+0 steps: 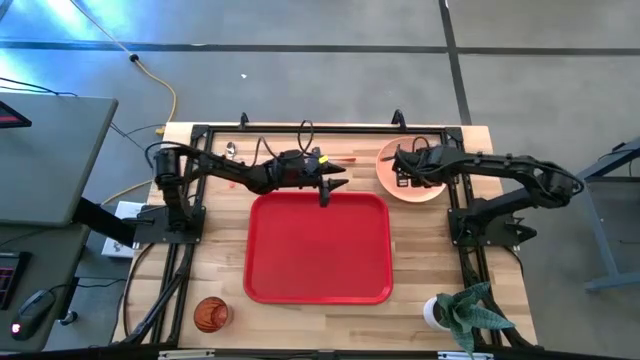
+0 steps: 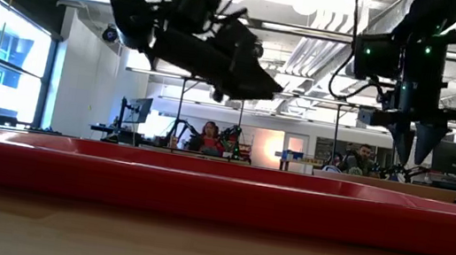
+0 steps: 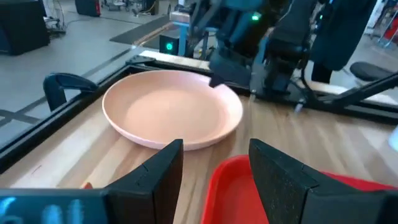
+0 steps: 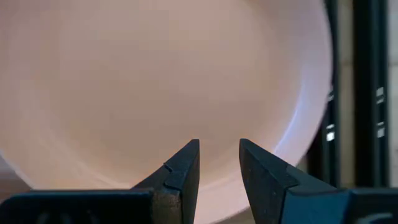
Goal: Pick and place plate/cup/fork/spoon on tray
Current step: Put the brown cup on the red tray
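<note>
Step in hand, as I judge it: fetching the plate.

My right gripper [image 4: 219,165]: fingers parted, empty, hanging directly above the plate [image 1: 410,172], not touching. Next move calls for dropping to the rim and closing on it, then carrying it across.

My left gripper [image 3: 214,165]: open, empty, over the tray's far edge.

Tray [image 1: 318,248]: table centre, nothing on it, just beside the plate.

Cup [image 1: 211,314]: near left corner, well apart.

Spoon [image 1: 231,151]: far edge, behind my left arm.

Fork: an orange handle [image 1: 347,158] shows beside my left gripper; probably it.
</note>
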